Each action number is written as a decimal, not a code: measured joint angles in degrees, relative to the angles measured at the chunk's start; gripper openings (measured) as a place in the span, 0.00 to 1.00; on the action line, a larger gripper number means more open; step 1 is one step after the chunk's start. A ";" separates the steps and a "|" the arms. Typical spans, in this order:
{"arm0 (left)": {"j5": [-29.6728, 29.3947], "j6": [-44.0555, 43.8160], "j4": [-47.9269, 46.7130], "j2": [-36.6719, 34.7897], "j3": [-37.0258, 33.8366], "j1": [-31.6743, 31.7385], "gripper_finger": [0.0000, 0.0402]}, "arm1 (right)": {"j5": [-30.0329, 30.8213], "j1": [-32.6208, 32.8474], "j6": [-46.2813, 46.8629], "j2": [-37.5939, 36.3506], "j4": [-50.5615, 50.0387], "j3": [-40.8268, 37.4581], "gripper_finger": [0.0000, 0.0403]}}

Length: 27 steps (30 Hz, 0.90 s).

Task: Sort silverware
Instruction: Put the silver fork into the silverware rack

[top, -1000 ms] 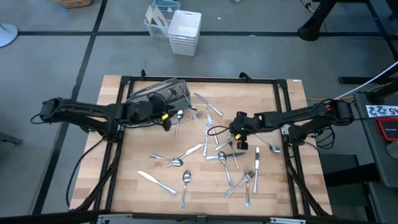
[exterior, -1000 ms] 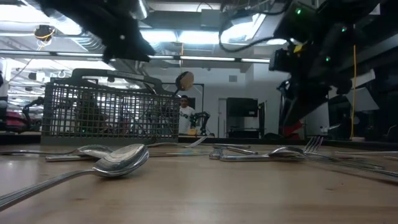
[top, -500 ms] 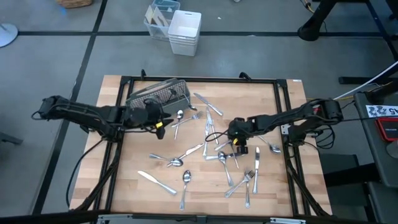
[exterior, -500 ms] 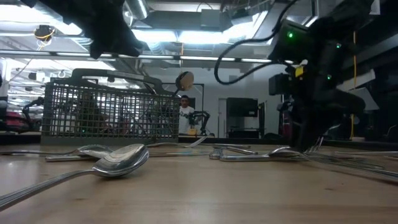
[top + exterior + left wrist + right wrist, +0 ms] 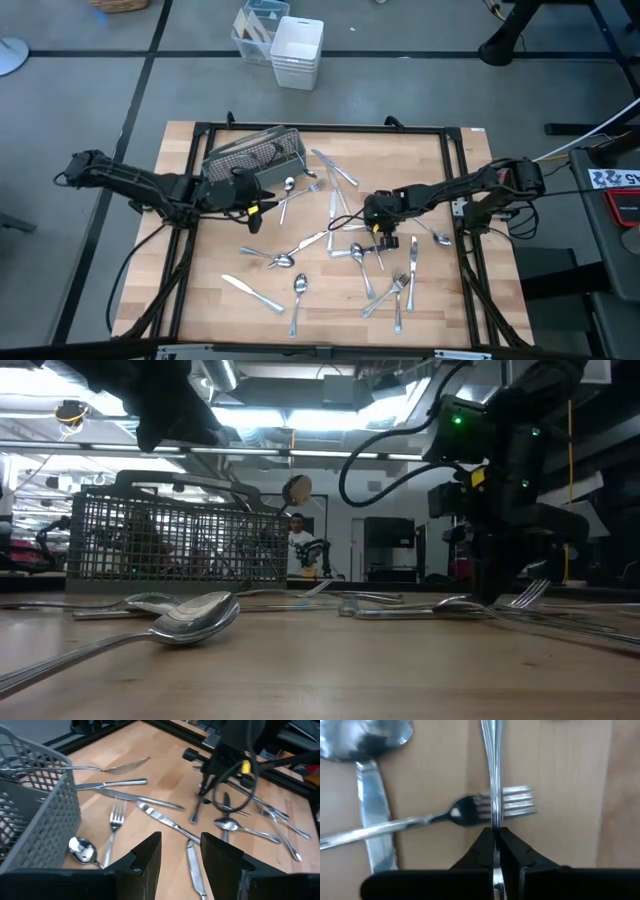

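Right gripper, open a second ago, now pinches a slim silver utensil handle at centre frame; left gripper, unchanged, stands part open beside the grey wire-mesh caddy.

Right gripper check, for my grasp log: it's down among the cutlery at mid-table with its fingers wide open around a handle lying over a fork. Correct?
Not quite. The right gripper is not wide open: its fingers are shut on the thin handle, as the right wrist view shows. The rest holds: it is down among the cutlery at mid-table, and the handle does lie over a fork.
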 joint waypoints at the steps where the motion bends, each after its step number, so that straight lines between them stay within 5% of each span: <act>1: -0.08 0.06 0.05 -0.31 0.00 -0.44 0.32 | 0.19 -0.04 0.06 0.02 -2.01 0.81 0.03; 12: -7.98 -2.52 -6.23 -9.71 0.00 -8.63 0.32 | 5.20 -0.04 1.59 0.02 -25.12 15.79 0.02; 17: -14.44 -5.80 -12.06 -13.27 0.00 -14.16 0.32 | 13.07 0.02 0.74 0.02 -34.31 26.99 0.04; 27: -26.49 -15.35 -20.94 -14.61 0.00 -24.68 0.32 | 36.14 0.02 -25.29 3.09 -28.06 46.33 0.03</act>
